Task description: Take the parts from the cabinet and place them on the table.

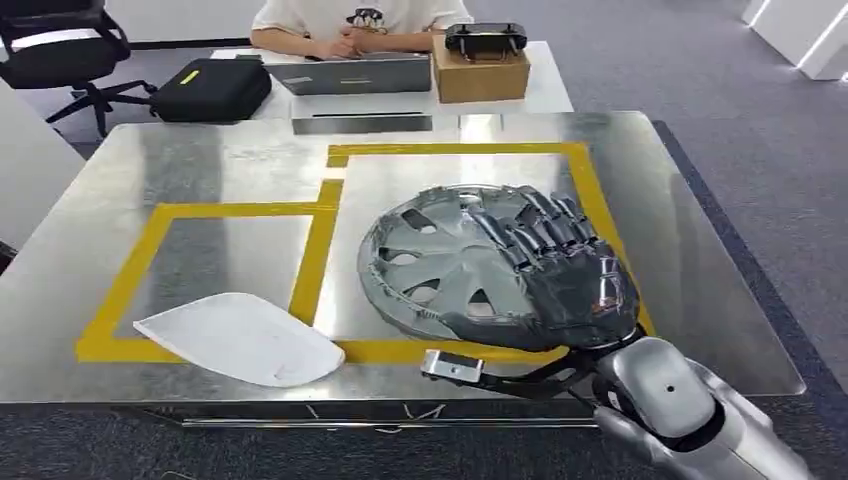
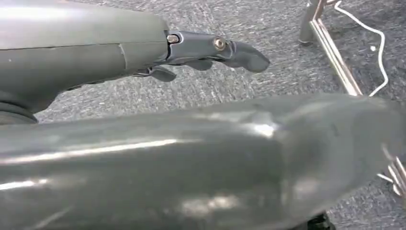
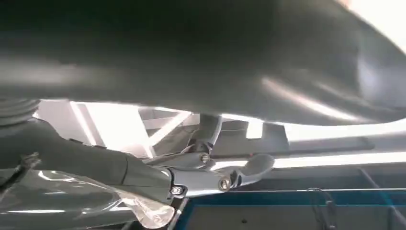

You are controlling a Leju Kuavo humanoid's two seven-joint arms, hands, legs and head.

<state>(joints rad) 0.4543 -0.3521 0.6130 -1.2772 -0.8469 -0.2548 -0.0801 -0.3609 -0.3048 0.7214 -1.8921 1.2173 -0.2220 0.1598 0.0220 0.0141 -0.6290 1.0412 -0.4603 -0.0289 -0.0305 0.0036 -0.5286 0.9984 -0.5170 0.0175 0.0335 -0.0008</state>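
Two yellow tape rectangles [image 1: 330, 205] mark the shiny metal table [image 1: 120, 170]; the grey wheel cover [image 1: 430, 260] lies in the right one, right hand [image 1: 560, 275] gripping its near edge. White part [image 1: 245, 338] lies left. Left hand [image 2: 210, 52] hangs empty, fingers loose, above grey carpet [image 2: 268, 76].

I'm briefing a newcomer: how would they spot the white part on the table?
Start at the shiny metal table marked with yellow tape. In the left taped rectangle lies the flat white teardrop-shaped panel. Unlike the round grey wheel cover beside it, it is plain, without openings.
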